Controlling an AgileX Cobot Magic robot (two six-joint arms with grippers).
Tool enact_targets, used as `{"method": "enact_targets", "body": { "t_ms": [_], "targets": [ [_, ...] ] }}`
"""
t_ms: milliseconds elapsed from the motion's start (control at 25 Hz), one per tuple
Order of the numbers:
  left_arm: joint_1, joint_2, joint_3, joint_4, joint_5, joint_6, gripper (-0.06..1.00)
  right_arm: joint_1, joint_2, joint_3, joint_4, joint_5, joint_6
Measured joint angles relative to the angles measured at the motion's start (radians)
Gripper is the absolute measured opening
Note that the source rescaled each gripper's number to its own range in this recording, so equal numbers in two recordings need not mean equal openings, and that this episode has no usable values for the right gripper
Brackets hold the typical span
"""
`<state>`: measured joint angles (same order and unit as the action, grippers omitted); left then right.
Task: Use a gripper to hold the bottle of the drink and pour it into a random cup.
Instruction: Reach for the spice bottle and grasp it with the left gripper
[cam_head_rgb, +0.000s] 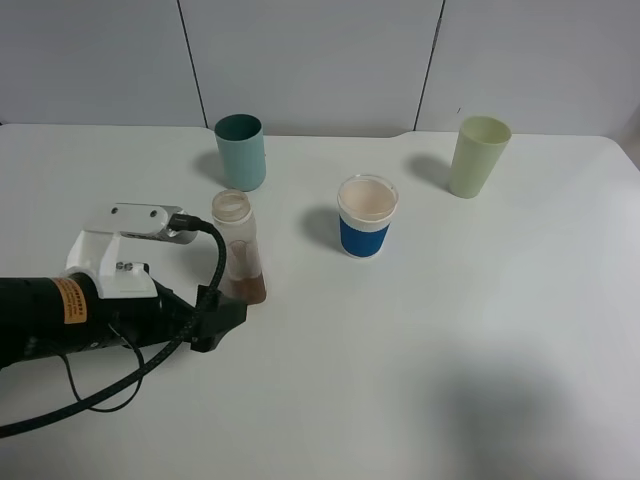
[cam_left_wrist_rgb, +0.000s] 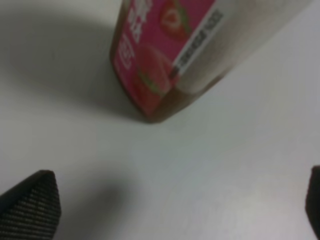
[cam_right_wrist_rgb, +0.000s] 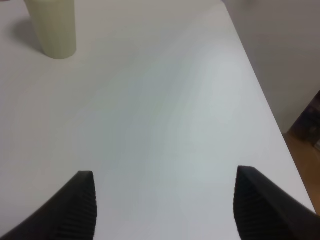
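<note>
Left gripper (cam_left_wrist_rgb: 172, 207) stands at full width and empty, with the bottle (cam_head_rgb: 238, 245) directly ahead of its fingertips, not yet between them. The bottle stands upright on the table (cam_head_rgb: 450, 350), long axis vertical, near the teal cup (cam_head_rgb: 240, 150). The left arm is the nearer one, lying low and nearly level over the table; the right gripper (cam_right_wrist_rgb: 165, 205), also wide and empty, is well apart.
</note>
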<state>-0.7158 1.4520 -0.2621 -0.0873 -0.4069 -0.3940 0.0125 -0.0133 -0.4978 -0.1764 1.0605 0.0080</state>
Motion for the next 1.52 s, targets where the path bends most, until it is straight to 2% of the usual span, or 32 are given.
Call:
{"method": "enact_targets", "body": {
  "t_ms": [480,920,1040,1240,1360,1520],
  "targets": [
    [-0.005,0.193,0.001,-0.052,-0.293,-0.001,1.0,0.0,0.0,0.0,0.0,0.0,0.0],
    [-0.019,0.204,0.001,-0.192,-0.382,-0.001,1.0,0.0,0.0,0.0,0.0,0.0,0.0],
    [-0.078,0.204,0.005,-0.281,-0.402,0.031,1.0,0.0,0.0,0.0,0.0,0.0,0.0],
    [-0.172,0.204,0.005,-0.44,-0.424,0.139,1.0,0.0,0.0,0.0,0.0,0.0,0.0],
    [-0.198,0.205,-0.021,-0.522,-0.425,0.189,1.0,0.0,0.0,0.0,0.0,0.0,0.0],
    [-0.202,0.228,-0.073,-0.574,-0.415,0.271,1.0,0.0,0.0,0.0,0.0,0.0,0.0]
  ]
}}
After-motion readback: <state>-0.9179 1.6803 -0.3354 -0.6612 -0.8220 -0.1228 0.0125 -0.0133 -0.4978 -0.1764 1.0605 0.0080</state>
